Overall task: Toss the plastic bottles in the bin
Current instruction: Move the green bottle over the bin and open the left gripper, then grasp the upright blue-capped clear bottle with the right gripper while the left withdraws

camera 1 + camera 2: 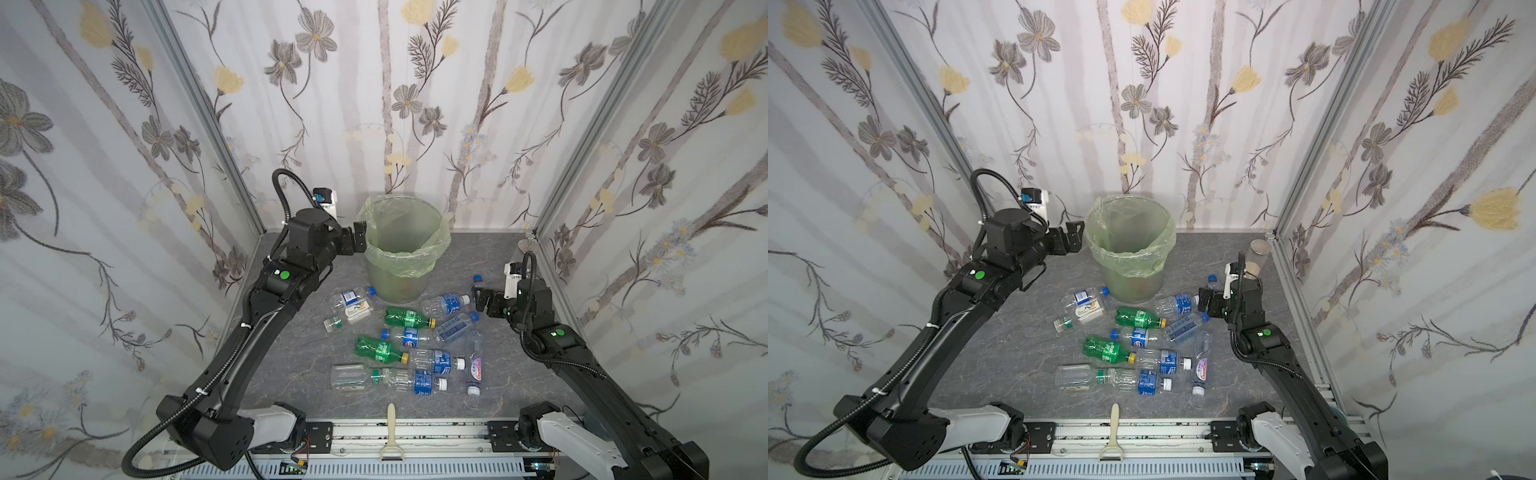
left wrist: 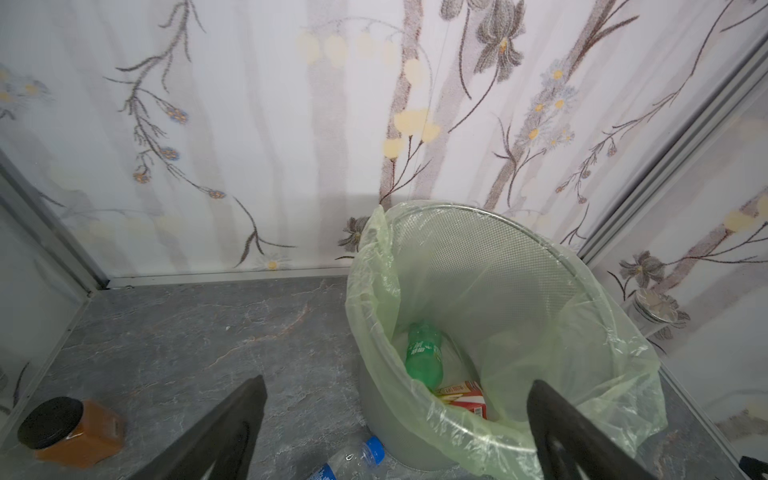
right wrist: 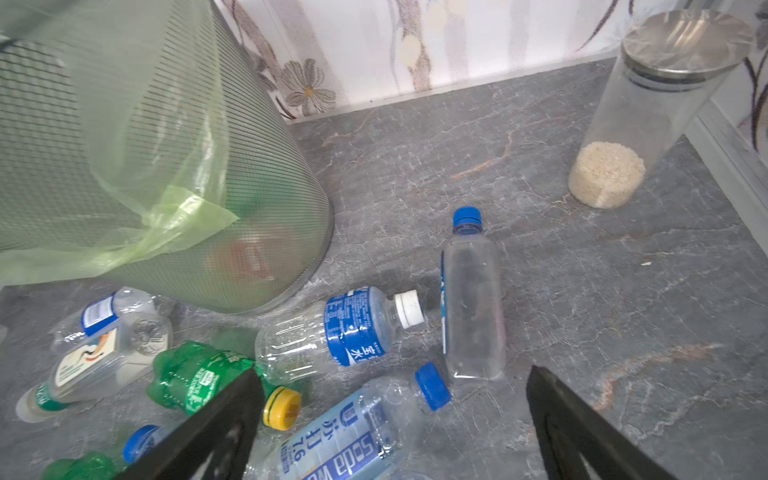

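Observation:
The bin (image 1: 390,286) (image 1: 1133,286), lined with a pale green bag, stands at the back middle of the table. My left gripper (image 1: 360,239) (image 2: 397,382) hangs open and empty at its left rim. Inside the bin (image 2: 374,316) lie a green bottle (image 2: 424,353) and a red-labelled one (image 2: 461,397). Several plastic bottles (image 1: 409,318) (image 1: 1140,318) lie on the table in front of the bin. My right gripper (image 1: 480,297) (image 3: 393,372) is open, low over the pile's right edge. Ahead of it lies a clear blue-capped bottle (image 3: 471,307), and a soda-water bottle (image 3: 353,432) lies between its fingers.
An amber jar with a black lid (image 2: 70,432) stands left of the bin by the wall. A tall clear cylinder holding beige grains (image 3: 640,116) stands in the back right corner. A cream-handled tool (image 1: 391,432) lies on the front rail. Patterned walls enclose three sides.

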Robot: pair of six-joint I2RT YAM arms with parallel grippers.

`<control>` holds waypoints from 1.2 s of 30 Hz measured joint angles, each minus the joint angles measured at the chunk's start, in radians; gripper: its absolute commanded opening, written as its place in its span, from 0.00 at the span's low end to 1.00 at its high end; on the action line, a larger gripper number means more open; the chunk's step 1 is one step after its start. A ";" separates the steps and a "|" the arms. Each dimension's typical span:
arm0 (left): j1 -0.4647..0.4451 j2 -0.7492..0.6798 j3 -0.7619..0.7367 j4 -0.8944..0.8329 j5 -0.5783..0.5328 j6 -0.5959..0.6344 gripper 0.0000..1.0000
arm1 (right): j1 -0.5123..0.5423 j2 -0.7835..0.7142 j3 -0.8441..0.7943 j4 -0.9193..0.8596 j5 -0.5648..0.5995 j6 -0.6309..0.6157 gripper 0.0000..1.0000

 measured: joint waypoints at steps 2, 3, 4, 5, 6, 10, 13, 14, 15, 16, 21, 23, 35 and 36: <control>0.016 -0.074 -0.074 0.003 -0.014 -0.005 1.00 | -0.013 0.024 0.012 -0.014 0.024 0.000 0.98; 0.024 -0.114 -0.117 0.009 -0.023 -0.006 1.00 | -0.023 0.037 0.016 -0.017 0.034 0.000 0.98; 0.030 -0.154 -0.163 0.008 -0.034 -0.006 1.00 | -0.034 0.052 0.024 -0.024 0.045 0.000 0.98; 0.035 -0.183 -0.201 0.007 -0.034 -0.006 1.00 | -0.045 0.073 0.037 -0.032 0.051 0.000 0.98; 0.038 -0.202 -0.226 0.004 -0.033 -0.007 1.00 | -0.055 0.089 0.048 -0.033 0.053 0.000 0.98; 0.047 -0.272 -0.347 0.002 -0.028 -0.010 1.00 | -0.089 0.191 0.108 -0.028 0.056 0.000 0.96; 0.048 -0.307 -0.428 -0.001 -0.010 -0.024 1.00 | -0.103 0.291 0.158 -0.029 0.052 0.000 0.95; 0.048 -0.316 -0.450 0.000 -0.010 -0.030 1.00 | -0.104 0.323 0.174 -0.029 0.050 0.000 0.94; 0.048 -0.325 -0.470 0.000 -0.006 -0.034 1.00 | -0.104 0.358 0.192 -0.028 0.044 0.000 0.93; 0.049 -0.336 -0.491 0.001 -0.004 -0.039 1.00 | -0.105 0.391 0.206 -0.027 0.040 -0.001 0.92; 0.050 -0.367 -0.568 0.000 -0.003 -0.053 1.00 | -0.109 0.538 0.252 -0.025 0.025 -0.004 0.90; 0.050 -0.372 -0.586 0.000 -0.003 -0.053 1.00 | -0.109 0.583 0.271 -0.024 0.024 -0.004 0.90; 0.051 -0.406 -0.622 0.001 0.022 -0.052 1.00 | -0.118 0.742 0.343 -0.046 0.000 -0.004 0.77; 0.051 -0.407 -0.623 0.001 0.022 -0.052 1.00 | -0.119 0.747 0.346 -0.052 0.000 -0.004 0.77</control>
